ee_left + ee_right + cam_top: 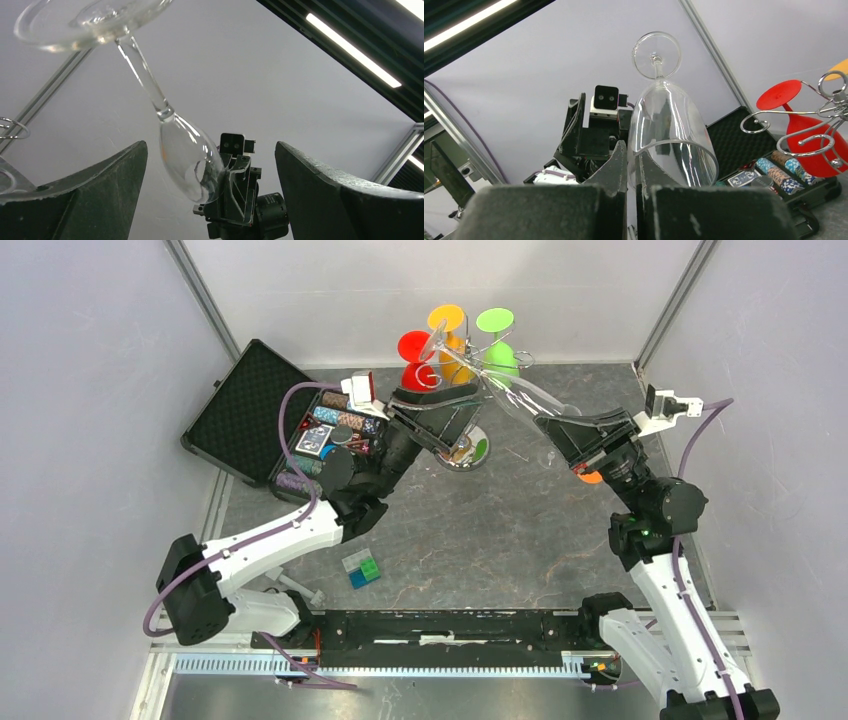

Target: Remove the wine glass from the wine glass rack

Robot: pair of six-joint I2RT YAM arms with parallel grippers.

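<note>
Right gripper is clamped shut on the rim of the clear wine glass, with the bowl wall pinched between its 2 fingers. The glass is tilted, rim at the gripper, stem and foot pointing up and away toward the left arm. Left gripper is spread wide with nothing in it. In its wrist view the 2 left fingers stand far apart, and the glass bowl shows in the gap between them, touching neither. Wine glass rack stands at the far middle of the table, round base down, just beyond the left gripper. In the right wrist view the foot of the clear glass is apart from the rack's scroll arms, which sit off to the right. From the top view the foot overlaps the rack top, so clearance can't be read there. 3 coloured glasses hang on the rack foot-up: red glass, orange glass, green glass. Open black case lies at the far left beside the left arm, foam-lined lid tipped back. Its tray holds poker chips and a card deck. Small green and blue block lies on the near part of the table, just right of the left arm's lower link, well apart from the rack.
</note>
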